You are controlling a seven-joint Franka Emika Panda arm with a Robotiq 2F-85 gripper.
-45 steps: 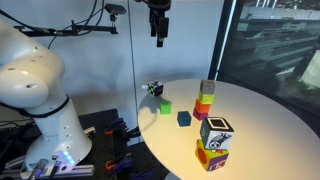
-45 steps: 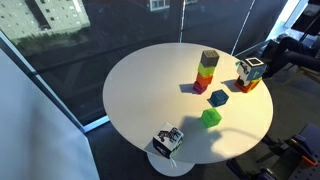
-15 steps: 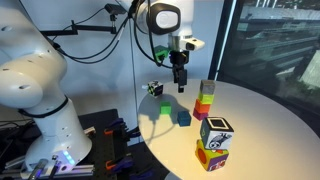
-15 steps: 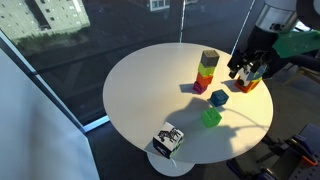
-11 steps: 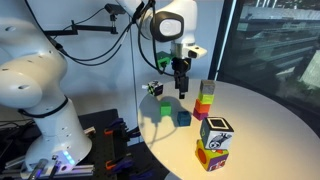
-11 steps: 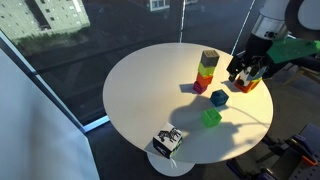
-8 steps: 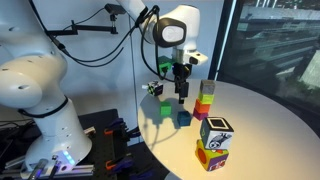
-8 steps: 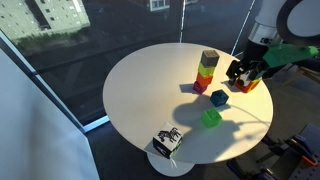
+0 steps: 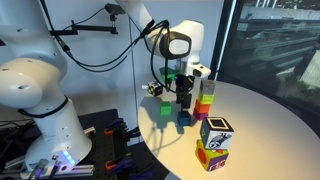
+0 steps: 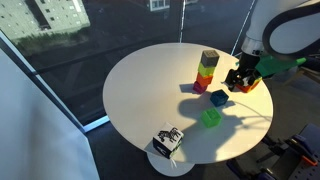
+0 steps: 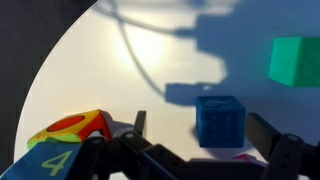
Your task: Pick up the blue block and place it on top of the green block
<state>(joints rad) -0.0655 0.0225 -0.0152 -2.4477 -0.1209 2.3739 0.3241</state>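
Blue block (image 11: pixel 220 120) under the spread pincer (image 11: pixel 200 125), slightly toward 3 o'clock of its midline.
Cube-shaped, no long axis; green block (image 11: pixel 295 58) at 2 o'clock from it on the worktop (image 11: pixel 120 80), apart.

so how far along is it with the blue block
Done: nothing placed; the blue block sits on the table, apart from the green block. In hand: the open claw hovers close over the blue block, straddling it in the wrist view. Left: lower, close, lift and set it on the green block.
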